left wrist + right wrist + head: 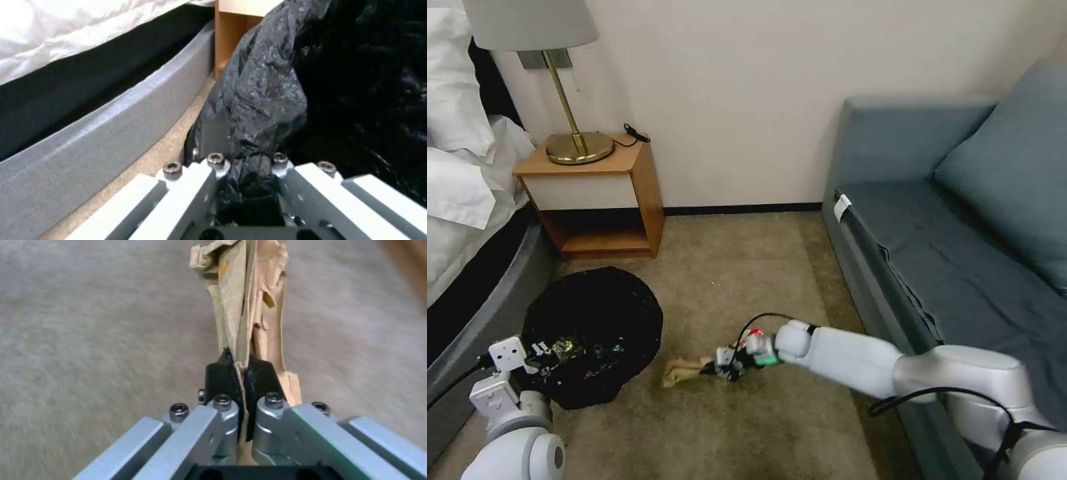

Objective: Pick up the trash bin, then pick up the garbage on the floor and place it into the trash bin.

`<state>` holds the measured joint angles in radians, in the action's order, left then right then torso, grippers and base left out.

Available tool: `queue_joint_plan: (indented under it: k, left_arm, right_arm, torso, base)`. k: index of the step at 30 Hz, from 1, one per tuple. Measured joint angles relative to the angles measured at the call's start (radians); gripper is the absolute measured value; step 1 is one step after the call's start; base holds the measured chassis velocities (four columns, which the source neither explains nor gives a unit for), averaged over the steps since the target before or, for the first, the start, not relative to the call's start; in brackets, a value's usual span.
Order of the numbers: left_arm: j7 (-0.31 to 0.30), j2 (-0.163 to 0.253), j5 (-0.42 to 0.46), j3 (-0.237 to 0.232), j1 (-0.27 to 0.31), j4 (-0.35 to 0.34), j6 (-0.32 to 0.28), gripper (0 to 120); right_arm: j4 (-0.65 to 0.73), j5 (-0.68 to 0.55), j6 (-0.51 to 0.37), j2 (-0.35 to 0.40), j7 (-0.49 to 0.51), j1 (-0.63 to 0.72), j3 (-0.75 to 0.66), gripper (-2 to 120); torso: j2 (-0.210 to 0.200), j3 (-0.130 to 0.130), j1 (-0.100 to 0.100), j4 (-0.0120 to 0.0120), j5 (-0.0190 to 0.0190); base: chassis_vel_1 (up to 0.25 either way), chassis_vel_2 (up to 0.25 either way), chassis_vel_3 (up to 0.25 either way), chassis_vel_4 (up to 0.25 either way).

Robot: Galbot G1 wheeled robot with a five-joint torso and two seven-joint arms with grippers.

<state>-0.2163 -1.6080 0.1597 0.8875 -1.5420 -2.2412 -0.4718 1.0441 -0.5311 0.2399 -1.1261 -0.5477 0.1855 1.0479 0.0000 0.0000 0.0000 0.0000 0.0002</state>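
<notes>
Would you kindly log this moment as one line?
left gripper: shut on bin liner | right gripper: shut on paper bag | bin beside bed

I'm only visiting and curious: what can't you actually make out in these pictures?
- Trash bin, head view: its base is hidden under the black bag.
- Items inside the bin: too small to identify.
- Brown paper bag, right wrist view: far end cut off by the picture edge.
- Left gripper: fingers buried in bag plastic.

A brass lamp (568,100) stands on a wooden nightstand (602,193) against the wall, a black cable (635,134) beside its base. A bed (467,193) with white linen lies left of it; a blue-grey sofa (954,227) with a cushion (1017,160) fills the right. Beige carpet (747,267) lies between.
</notes>
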Motion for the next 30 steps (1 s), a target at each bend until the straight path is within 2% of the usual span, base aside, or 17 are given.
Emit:
queue_joint_plan:
  k: [1,4,7,11,17,23,27,30]
  left_arm:
    - [0.000,0.000,0.000,0.000,0.000,0.000,0.000,3]
    - [0.001,0.000,-0.005,-0.006,-0.001,0.000,0.000,3]
    - [0.001,0.000,-0.007,-0.008,-0.001,0.000,0.000,3]
    - [0.001,0.000,-0.011,-0.011,-0.005,0.001,0.003,3]
    - [0.001,0.000,-0.015,-0.013,-0.007,0.004,0.005,3]
    - [0.001,0.000,-0.016,-0.015,-0.004,0.003,0.004,3]
    - [0.001,0.000,-0.017,-0.018,-0.002,0.007,0.004,3]
    - [0.001,0.000,-0.022,-0.025,0.000,0.012,0.004,3]
  right_arm:
    - [0.000,0.000,0.000,0.000,0.000,0.000,0.000,0]
    - [0.082,-0.021,-0.008,0.094,0.010,-0.012,-0.053,0]
    - [0.112,-0.032,-0.010,0.122,0.017,-0.014,-0.075,0]
    - [0.212,-0.075,-0.020,0.164,0.040,-0.003,-0.184,0]
    - [0.288,-0.129,-0.030,0.167,0.072,0.000,-0.256,0]
    - [0.394,-0.224,-0.070,0.159,0.159,-0.005,-0.268,0]
    - [0.437,-0.259,-0.086,0.135,0.221,-0.005,-0.252,0]
    - [0.436,-0.272,-0.094,0.084,0.256,-0.008,-0.226,0]
  torso:
    - [0.000,0.000,0.000,0.0000,0.0000]
    - [0.000,0.000,0.000,-0.0007,0.0000]
    - [0.000,0.000,0.000,-0.0002,0.0001]
    - [0.000,0.000,0.000,-0.0002,0.0001]
    - [0.000,0.000,0.000,0.0001,-0.0002]
    - [0.000,0.000,0.000,0.0000,-0.0003]
    - [0.000,0.000,0.000,-0.0001,-0.0004]
    - [0.000,0.000,0.000,0.0000,-0.0005]
  base:
    - [0.000,0.000,0.000,0.000]
    - [0.000,0.000,0.000,0.000]
    - [0.000,0.000,0.000,0.000]
    - [0.000,0.000,0.000,0.000]
    - [0.000,0.000,0.000,0.000]
    - [0.000,0.000,0.000,0.000]
    - [0.000,0.000,0.000,0.000]
    - [0.000,0.000,0.000,0.000]
